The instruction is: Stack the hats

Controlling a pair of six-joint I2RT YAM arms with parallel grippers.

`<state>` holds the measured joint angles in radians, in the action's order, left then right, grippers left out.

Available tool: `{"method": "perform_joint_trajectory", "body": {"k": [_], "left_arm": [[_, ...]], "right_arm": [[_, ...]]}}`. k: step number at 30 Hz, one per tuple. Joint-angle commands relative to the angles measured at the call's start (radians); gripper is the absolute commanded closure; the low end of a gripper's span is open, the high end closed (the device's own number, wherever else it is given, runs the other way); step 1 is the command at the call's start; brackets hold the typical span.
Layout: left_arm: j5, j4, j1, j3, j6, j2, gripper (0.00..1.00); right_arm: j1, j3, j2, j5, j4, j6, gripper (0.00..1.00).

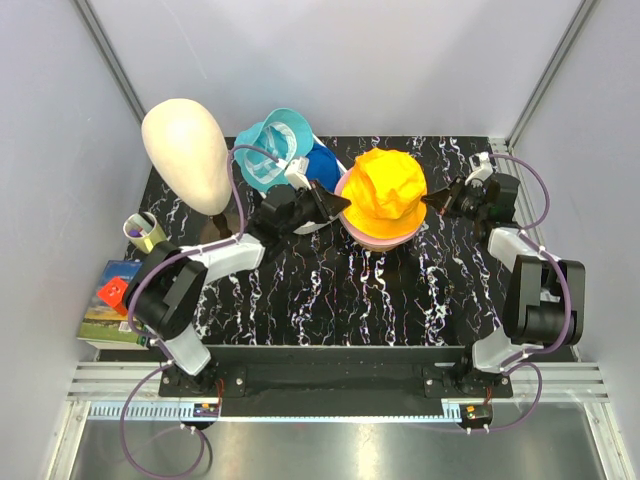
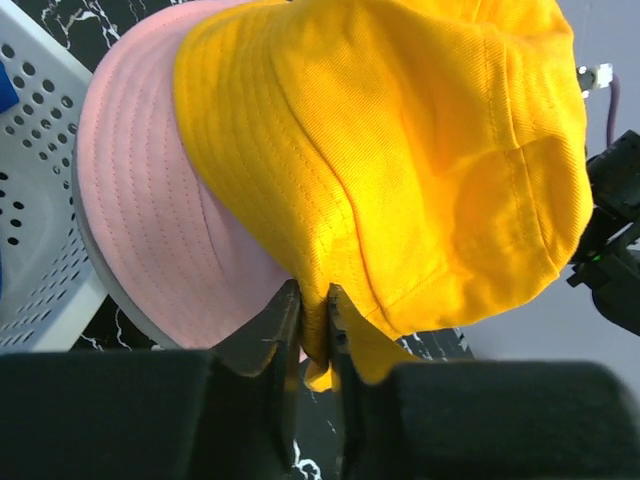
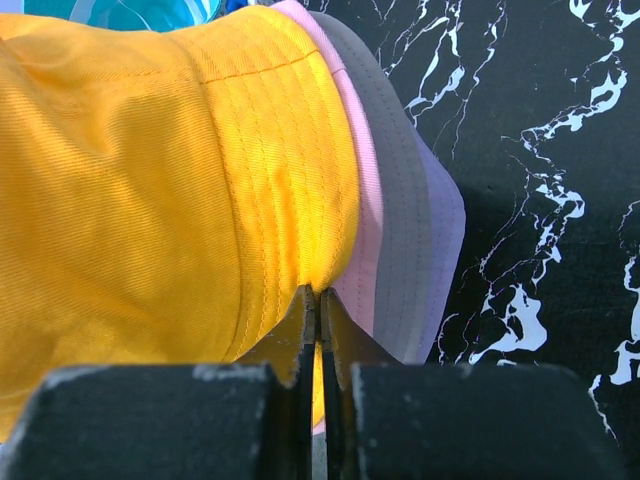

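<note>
left gripper (image 2: 316, 335), jaws almost together, is pinching orange-yellow bucket hat (image 2: 400, 150) brim | right gripper (image 3: 318, 330) is pinching opposite brim likewise | pink bucket hat (image 2: 150, 220) is lying underneath

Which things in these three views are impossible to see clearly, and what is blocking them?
1. Top view: the royal-blue hat is mostly covered by the teal hat and the left arm; its shape is unclear.
2. Top view: the orange-yellow hat hides everything beneath it except the pink hat rim and a greyish rim below it; the number of hats underneath is uncertain.
3. Left wrist view: the white basket is cut off by the frame edge.
</note>
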<state>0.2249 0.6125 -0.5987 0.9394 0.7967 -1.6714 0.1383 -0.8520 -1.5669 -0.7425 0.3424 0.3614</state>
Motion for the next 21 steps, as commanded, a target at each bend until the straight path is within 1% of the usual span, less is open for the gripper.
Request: {"method": "perform_joint_trajectory", "body": {"k": [1,3,4,9,14,17,18,21], "left_arm": [[-0.059,0.046,-0.006,-0.013,-0.028,-0.008,0.92],[-0.094,-0.015,-0.012,-0.005,-0.068,-0.014,0.95],[-0.123,-0.04,-0.013,0.005,-0.083,-0.017,0.95],[-0.18,-0.169,-0.026,0.064,-0.166,-0.08,0.96],[-0.216,-0.22,-0.03,0.088,-0.188,-0.128,0.96],[-0.223,-0.244,-0.032,0.105,-0.203,-0.151,0.96],[-0.255,-0.253,-0.032,0.114,-0.206,-0.157,0.96],[-0.278,-0.282,-0.035,0.142,-0.228,-0.186,0.94]], "right_arm": [[-0.005,0.007,0.045,0.026,-0.022,-0.022,1.0],[-0.005,0.002,0.048,0.048,-0.046,-0.029,1.0],[-0.005,0.002,0.05,0.058,-0.06,-0.033,1.0],[-0.005,-0.001,0.067,0.143,-0.135,-0.047,1.0],[-0.005,0.008,0.082,0.233,-0.204,-0.053,1.0],[-0.005,0.008,0.082,0.27,-0.218,-0.05,1.0],[-0.005,0.007,0.08,0.282,-0.226,-0.05,1.0],[-0.005,0.001,0.077,0.354,-0.261,-0.055,1.0]]}}
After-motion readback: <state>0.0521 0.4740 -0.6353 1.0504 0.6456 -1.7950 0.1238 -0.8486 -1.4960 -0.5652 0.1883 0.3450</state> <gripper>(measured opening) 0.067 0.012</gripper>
